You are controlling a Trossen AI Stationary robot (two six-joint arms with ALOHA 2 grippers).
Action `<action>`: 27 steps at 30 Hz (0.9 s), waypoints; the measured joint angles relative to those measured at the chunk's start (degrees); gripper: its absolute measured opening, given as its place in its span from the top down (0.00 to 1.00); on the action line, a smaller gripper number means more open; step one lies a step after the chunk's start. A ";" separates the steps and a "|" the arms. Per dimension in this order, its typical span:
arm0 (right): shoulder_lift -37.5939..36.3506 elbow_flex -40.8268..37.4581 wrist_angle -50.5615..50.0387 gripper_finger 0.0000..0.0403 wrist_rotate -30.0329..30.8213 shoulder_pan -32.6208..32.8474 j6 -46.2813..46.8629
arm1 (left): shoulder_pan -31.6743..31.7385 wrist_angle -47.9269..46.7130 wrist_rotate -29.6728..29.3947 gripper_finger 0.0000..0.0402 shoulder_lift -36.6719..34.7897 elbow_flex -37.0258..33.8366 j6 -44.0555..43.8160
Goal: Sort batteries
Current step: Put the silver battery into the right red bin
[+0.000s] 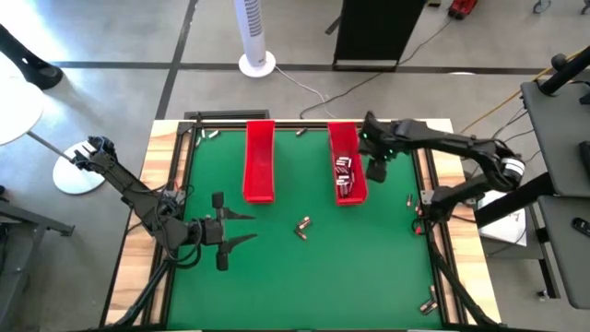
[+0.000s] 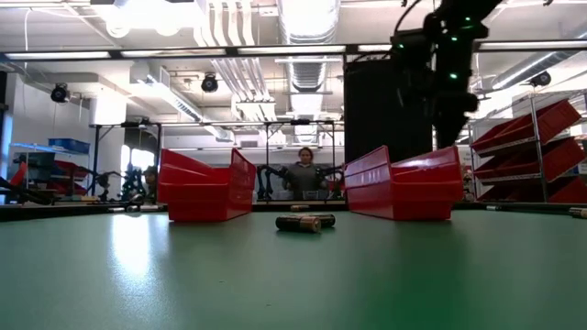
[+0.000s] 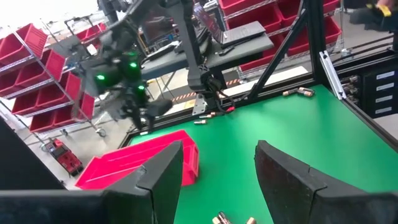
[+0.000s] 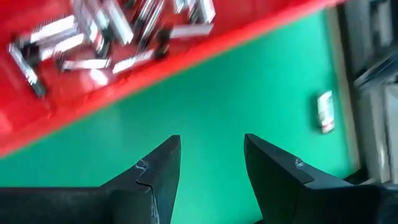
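At the left we see the left gripper point(image 1: 247, 228) high over the green mat point(image 1: 277, 277), fingers apart and empty. Loose batteries point(image 1: 302, 226) lie mid-mat; more fill the right red tray point(image 1: 356, 189). The right gripper point(image 1: 376, 171) hangs just beside that tray, fingers apart, empty.

Open green mat point(image 1: 277, 267) lies free around the middle batteries point(image 1: 302, 226); two red trays point(image 1: 259, 161) wall the far side.
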 joint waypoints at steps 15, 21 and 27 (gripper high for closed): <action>-1.65 -7.50 3.05 0.56 -5.03 11.50 11.60 | 0.00 0.48 0.02 0.55 0.00 0.00 -0.02; -1.63 -6.80 6.29 0.56 -7.79 13.24 13.21 | 0.00 0.51 0.02 0.55 0.00 0.00 0.00; -1.65 -5.30 7.02 0.54 -7.23 13.17 11.54 | 0.00 0.48 0.04 0.55 0.00 0.00 0.00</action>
